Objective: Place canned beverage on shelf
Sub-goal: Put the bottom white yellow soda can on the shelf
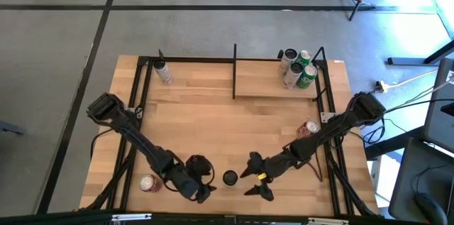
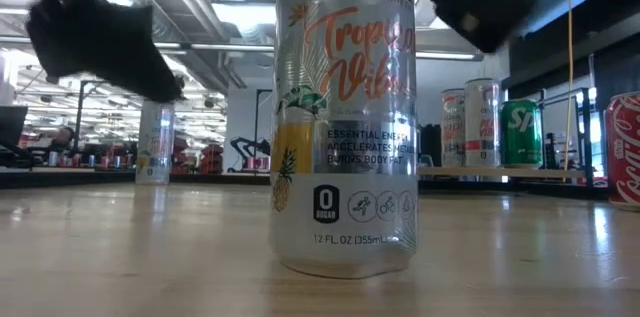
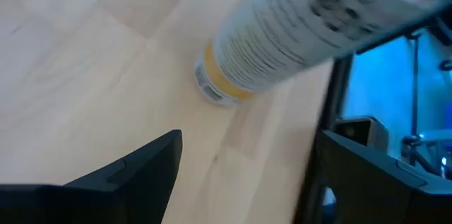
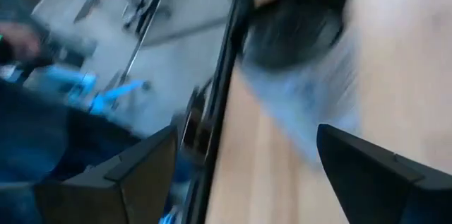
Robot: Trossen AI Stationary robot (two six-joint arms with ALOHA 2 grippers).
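Observation:
A tall silver Celsius can [image 2: 345, 117] stands upright on its base on the tabletop near the front edge; from above it shows as a dark round top [image 1: 230, 177]. My left gripper [image 1: 208, 180] is open just to the can's left, and the can [image 3: 282, 40] lies ahead of its fingers. My right gripper [image 1: 250, 179] is open just to the can's right, and the can shows blurred [image 4: 304, 75] ahead of it. Neither gripper touches the can. The shelf [image 1: 269, 86], a light-wood board with black rails, stands at the far right of the table.
Several cans [image 1: 298, 69] stand in the shelf's far right corner. One silver can [image 1: 163, 73] stands at the far left. A red can [image 1: 308, 127] is by the right rail and another [image 1: 147, 182] at the near left. Black rails [image 1: 135, 111] edge the table.

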